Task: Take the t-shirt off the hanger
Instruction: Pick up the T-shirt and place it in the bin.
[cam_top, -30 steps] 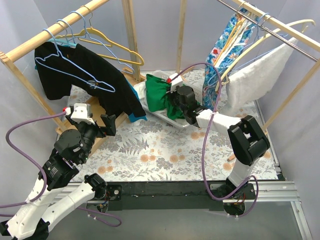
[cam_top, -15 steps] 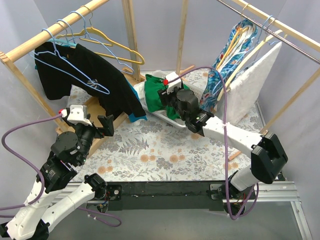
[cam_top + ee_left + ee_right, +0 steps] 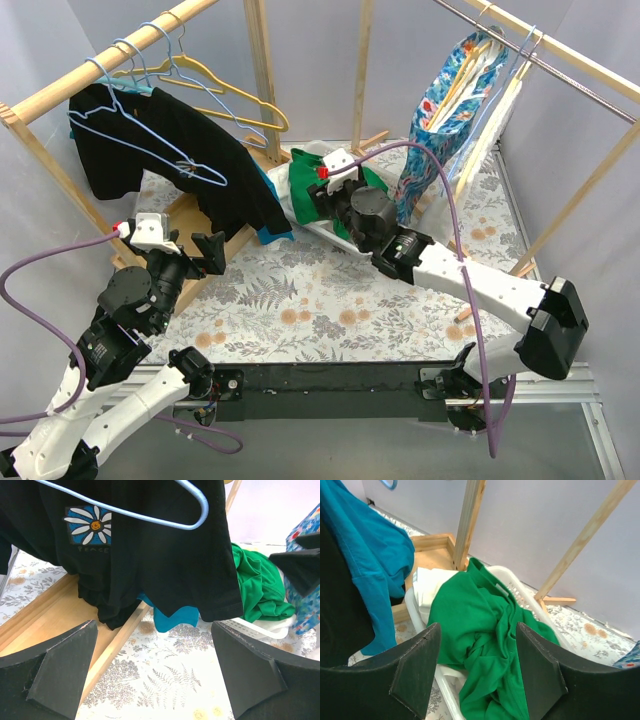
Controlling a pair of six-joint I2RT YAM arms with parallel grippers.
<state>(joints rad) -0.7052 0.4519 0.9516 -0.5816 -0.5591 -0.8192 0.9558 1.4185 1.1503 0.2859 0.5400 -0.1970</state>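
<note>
A black t-shirt (image 3: 200,160) with a daisy print hangs on a light blue wire hanger (image 3: 150,140) on the left wooden rail. My left gripper (image 3: 210,250) is low in front of it and open. In the left wrist view the shirt (image 3: 150,545) and hanger (image 3: 150,517) fill the top, above and beyond my empty left gripper (image 3: 155,680). My right gripper (image 3: 325,195) hovers open over a green t-shirt (image 3: 305,185) lying in a white basket (image 3: 325,232). The right wrist view shows that green t-shirt (image 3: 485,640) crumpled below my open right gripper (image 3: 477,670).
A teal cloth (image 3: 170,617) hangs below the black shirt's hem. The rack's wooden base (image 3: 190,215) lies under it. An empty yellow hanger (image 3: 235,95) is on the left rail. A floral garment (image 3: 440,110) hangs on the right rail.
My right gripper has opened over the green t-shirt, and it has risen. The clothes on the right rail have swung. The left arm has barely moved.
</note>
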